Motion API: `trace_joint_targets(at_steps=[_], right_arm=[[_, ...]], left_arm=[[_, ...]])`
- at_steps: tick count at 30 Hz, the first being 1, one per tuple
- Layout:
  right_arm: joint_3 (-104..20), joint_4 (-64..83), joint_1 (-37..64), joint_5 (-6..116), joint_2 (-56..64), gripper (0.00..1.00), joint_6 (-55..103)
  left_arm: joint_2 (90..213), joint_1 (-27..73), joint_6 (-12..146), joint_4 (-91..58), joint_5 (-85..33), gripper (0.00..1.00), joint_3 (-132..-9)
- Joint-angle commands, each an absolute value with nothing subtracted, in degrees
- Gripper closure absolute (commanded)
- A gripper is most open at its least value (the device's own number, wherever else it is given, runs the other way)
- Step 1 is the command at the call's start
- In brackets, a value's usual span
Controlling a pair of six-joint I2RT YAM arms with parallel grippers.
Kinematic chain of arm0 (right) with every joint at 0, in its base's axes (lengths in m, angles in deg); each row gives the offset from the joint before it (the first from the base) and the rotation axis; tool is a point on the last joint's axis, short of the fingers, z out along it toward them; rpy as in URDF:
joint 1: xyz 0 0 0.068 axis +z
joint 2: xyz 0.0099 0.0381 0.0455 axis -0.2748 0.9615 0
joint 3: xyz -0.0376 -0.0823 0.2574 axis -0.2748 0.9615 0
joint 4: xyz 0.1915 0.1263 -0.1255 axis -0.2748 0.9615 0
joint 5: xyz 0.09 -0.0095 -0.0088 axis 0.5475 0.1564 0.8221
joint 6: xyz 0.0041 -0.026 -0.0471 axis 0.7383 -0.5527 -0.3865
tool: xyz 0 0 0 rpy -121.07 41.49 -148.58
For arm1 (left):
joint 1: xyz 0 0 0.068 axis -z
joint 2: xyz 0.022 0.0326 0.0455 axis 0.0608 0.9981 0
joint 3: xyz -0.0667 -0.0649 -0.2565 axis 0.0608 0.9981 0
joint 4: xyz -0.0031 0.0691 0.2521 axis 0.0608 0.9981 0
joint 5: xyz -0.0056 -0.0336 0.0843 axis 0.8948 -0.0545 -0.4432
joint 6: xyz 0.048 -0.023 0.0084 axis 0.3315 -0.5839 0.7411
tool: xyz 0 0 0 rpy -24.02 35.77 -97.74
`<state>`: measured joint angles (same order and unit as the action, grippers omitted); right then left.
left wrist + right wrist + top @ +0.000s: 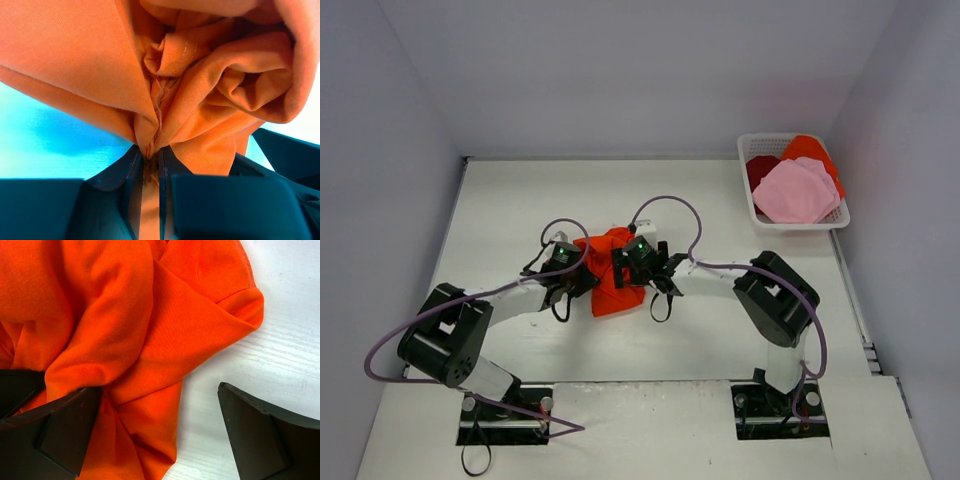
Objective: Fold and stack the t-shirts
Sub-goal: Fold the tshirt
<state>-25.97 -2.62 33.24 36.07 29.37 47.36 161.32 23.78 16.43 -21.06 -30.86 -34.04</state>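
Orange-red t-shirt (613, 270) lies crumpled in a heap at the middle of the white worktop (720, 330), well clear of all four edges.

Left gripper (151, 160): jaws closed on a bunched fold of the orange-red t-shirt, cloth pinched in the narrow slit between the fingers. It sits at the heap's left side.

Right gripper (159, 390): jaws spread wide, holding nothing. One finger rests against the cloth, the other stands over bare worktop just beside the shirt's edge.

Far right corner of the worktop: white lattice basket (748, 180) holding a pink t-shirt (795, 192) on top, a dark red t-shirt (760, 170) at its left and an orange t-shirt (810, 150) behind.

Purple cables (665, 203) loop from each arm over the worktop near the heap.
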Motion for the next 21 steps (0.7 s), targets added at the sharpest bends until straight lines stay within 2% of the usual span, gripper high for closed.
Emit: trace_joint_targets(at_steps=[1, 11, 21], right_arm=[[-27.0, -4.2, 33.7, 34.8, 28.8, 0.0, 48.5], [-22.5, -2.1, 33.1, 31.9, 21.2, 0.0, 47.7], [-17.3, 6.2, 32.4, 27.8, 2.2, 0.0, 48.2]], left_arm=[[159.0, 23.8, 18.0, -19.9, -31.8, 1.0, -34.2], [159.0, 21.9, 21.1, -15.1, -34.4, 1.0, -38.3], [166.3, 15.8, 22.1, -17.3, -30.1, 1.0, -44.9]])
